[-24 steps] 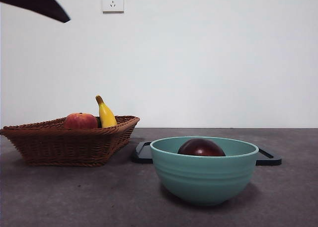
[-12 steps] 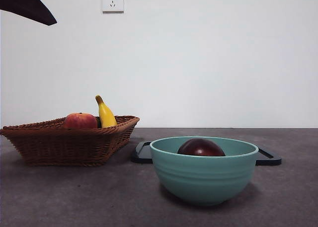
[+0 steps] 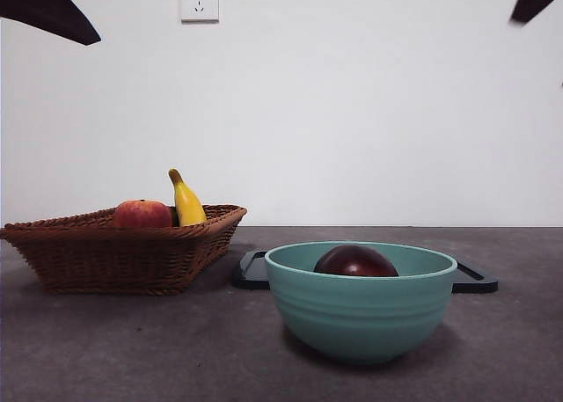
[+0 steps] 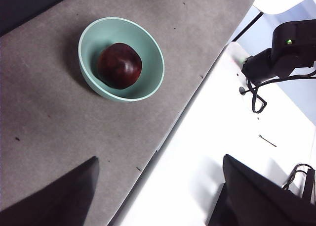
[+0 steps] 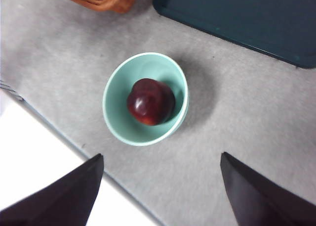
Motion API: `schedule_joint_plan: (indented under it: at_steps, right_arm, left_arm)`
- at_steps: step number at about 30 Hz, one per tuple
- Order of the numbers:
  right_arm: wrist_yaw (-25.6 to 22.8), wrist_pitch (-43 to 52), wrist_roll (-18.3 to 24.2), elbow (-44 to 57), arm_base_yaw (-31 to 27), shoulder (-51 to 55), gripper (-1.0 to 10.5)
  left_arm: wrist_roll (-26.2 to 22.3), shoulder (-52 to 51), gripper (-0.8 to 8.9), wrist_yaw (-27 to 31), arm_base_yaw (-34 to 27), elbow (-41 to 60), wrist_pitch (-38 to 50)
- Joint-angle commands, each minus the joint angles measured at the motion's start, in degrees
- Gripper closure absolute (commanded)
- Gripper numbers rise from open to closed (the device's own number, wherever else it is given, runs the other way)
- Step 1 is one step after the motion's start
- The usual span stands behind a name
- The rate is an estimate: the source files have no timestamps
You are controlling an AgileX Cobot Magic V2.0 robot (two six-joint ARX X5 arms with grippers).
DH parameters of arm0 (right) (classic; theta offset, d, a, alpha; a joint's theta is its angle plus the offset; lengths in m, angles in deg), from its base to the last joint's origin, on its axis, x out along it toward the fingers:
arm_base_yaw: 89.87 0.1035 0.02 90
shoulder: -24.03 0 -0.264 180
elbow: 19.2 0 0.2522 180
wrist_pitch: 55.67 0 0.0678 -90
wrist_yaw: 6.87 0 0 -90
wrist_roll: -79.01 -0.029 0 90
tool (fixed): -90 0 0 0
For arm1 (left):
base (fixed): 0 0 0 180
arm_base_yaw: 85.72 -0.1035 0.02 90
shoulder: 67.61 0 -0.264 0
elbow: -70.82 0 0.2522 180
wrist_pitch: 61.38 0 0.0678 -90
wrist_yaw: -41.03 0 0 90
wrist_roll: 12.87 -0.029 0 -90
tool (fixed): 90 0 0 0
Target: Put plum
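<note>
Plain white wall with a socket (image 3: pixel 200 1) backs a grey worktop (image 3: pixel 132 349), and everything below is placed against the teal bowl (image 3: pixel 361 310) standing near the front. Inside that bowl lies the plum (image 3: pixel 355 262), dark maroon and resting on the bowl's floor, its top just showing over the rim. Behind the bowl sits a dark tray (image 5: pixel 256 18); off to one side of it stands a wicker basket (image 3: pixel 123 248) holding a red-orange fruit (image 3: pixel 142 214) and a banana (image 3: pixel 186 200).

Both arms hang high above the bowl. The left end effector (image 4: pixel 158 196) has its jaws spread wide with nothing between them, and the right end effector (image 5: pixel 160 191) is likewise wide and empty, looking down at a slant on the plum.

Judging by the task, the plum is still to be picked out of the bowl, and the right arm is moving in to grasp it. For this pick, the right arm is better lined up: descend straight over the bowl's centre, keep the jaws inside the rim, and close gently across the fruit's widest part, since its smooth skin could slip.
</note>
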Motion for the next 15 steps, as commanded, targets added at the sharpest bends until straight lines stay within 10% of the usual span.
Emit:
schedule_joint_plan:
  at_steps: [1, 15]
  right_arm:
    - [-1.5, 3.6, -3.1, 1.2, 2.3, -3.0, 5.7]
    - [-12.9, 27.5, -11.2, 11.6, 13.4, -14.1, 5.7]
  left_arm:
    - [-1.1, 0.3, 4.11, -0.2, 0.3, -0.5, 0.3]
    - [-1.1, 0.3, 4.11, -0.2, 0.3, -0.5, 1.3]
